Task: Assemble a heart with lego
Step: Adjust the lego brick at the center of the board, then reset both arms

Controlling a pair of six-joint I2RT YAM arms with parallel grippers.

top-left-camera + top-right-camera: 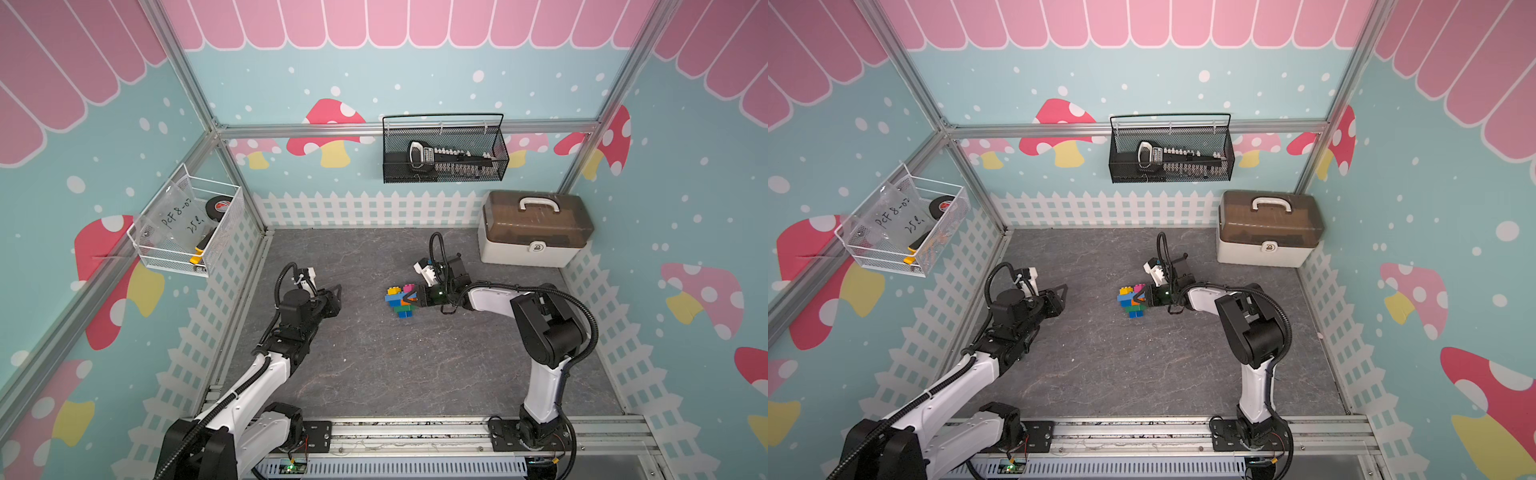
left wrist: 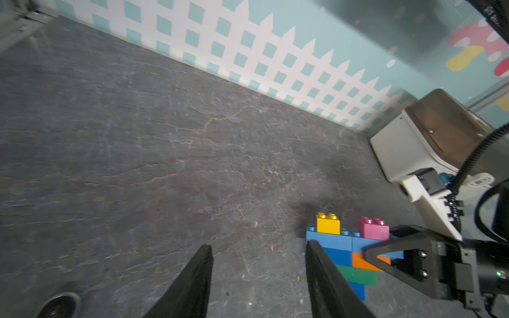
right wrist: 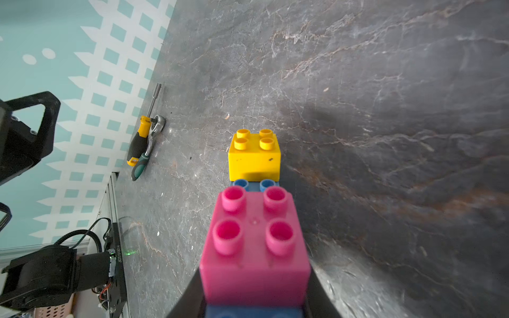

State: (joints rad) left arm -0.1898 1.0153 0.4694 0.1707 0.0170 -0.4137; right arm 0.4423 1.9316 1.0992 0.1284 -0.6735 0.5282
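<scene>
Clamping the small multicoloured stepped brick heart [image 1: 395, 298] by its pink-brick side at the middle of the grey stone-patterned tabletop [image 1: 374, 365], the right gripper [image 1: 410, 297] seems to steady it, while the empty left gripper [image 1: 337, 297] hovers well apart, jaws parted.

Robot lab cell dressed up as a playroom. Aluminium frame [image 1: 540, 124] holds printed wall panels [image 1: 270, 79]: mushrooms, picket fence, pink awning. Left arm [image 1: 249, 386] and right arm [image 1: 544, 390] are bolted to the near rail [image 1: 415, 434]. Grey stone-look mat [image 1: 395, 365]. Black mesh tool basket [image 1: 457, 172] on the far wall, white wire basket [image 1: 226, 220] on the left wall, toolbox [image 1: 523, 249] far right.
</scene>
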